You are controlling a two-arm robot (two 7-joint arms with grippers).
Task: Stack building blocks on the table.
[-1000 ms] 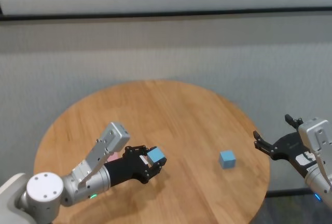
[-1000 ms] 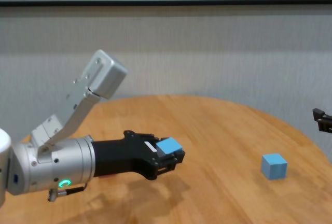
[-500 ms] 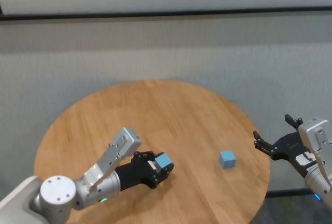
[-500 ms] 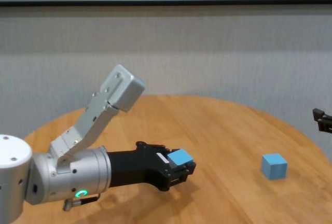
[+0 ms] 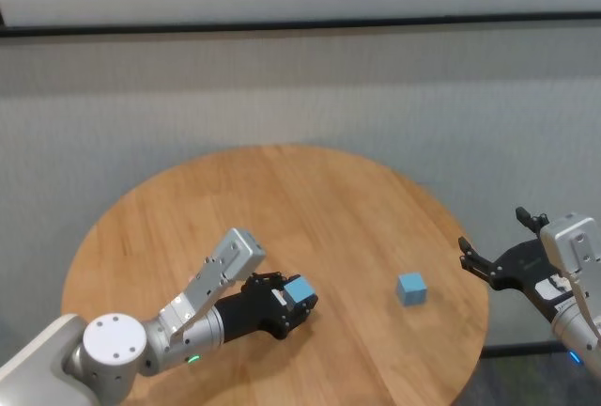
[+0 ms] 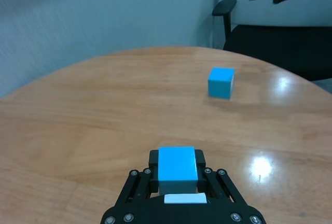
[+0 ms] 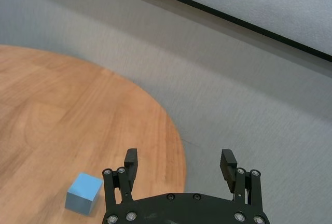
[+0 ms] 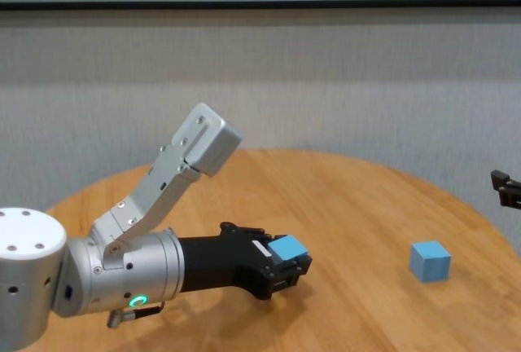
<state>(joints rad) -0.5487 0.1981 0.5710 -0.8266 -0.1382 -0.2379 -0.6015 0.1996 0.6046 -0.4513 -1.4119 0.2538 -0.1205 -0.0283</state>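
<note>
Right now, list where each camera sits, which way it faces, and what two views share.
Head: high, facing down at the table; both arms show.
Chest: low, facing forward; left pincer shut on a blue block.
Left wrist: behind its pincer, facing the free blue block.
Right wrist: off the table's edge; open right pincer.
All share the free block.
</note>
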